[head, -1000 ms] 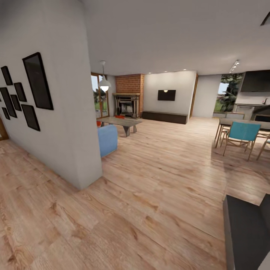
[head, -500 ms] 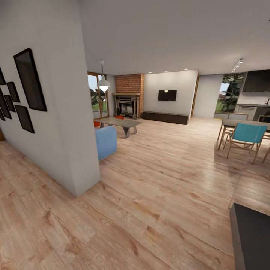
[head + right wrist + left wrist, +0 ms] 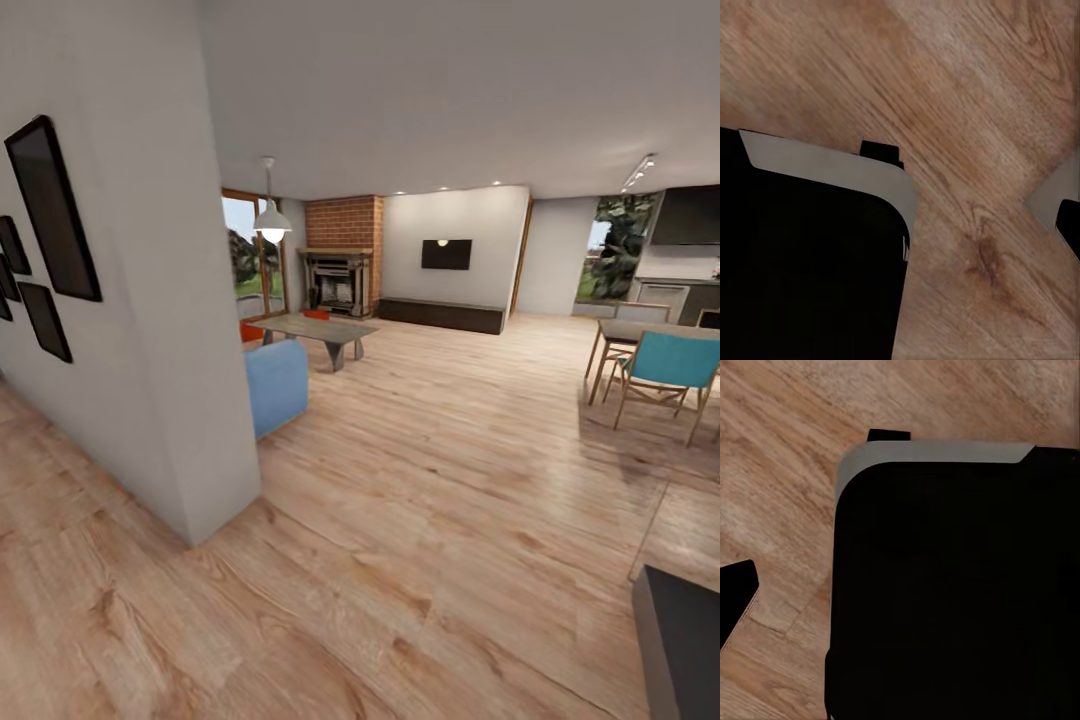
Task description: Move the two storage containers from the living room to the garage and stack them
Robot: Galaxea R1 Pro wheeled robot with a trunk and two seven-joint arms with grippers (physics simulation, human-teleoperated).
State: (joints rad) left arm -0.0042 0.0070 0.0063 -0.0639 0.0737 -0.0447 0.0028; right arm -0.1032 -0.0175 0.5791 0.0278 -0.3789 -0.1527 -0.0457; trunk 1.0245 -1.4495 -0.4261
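Note:
Far ahead lies the living room, with a brick-topped fireplace (image 3: 340,275) and a glass door (image 3: 250,262). Two small orange-red shapes show there, one (image 3: 250,330) behind the blue sofa (image 3: 277,383) and one (image 3: 317,314) at the far side of the grey coffee table (image 3: 318,330). They are probably the storage containers, but they are too small to make out. The left and right wrist views look down on light wood planks and my own black base (image 3: 945,585) (image 3: 802,270).
A white wall end (image 3: 190,330) hung with dark frames (image 3: 50,205) juts in close on the left. A dining table with a teal chair (image 3: 665,368) stands at the right. A dark block (image 3: 685,640) sits at the lower right. Wood floor (image 3: 450,470) runs open toward the living room.
The whole head view has shifted: the wall and frames slid left and the dark block slid right and down, so the camera moved on. Nothing in the room moved.

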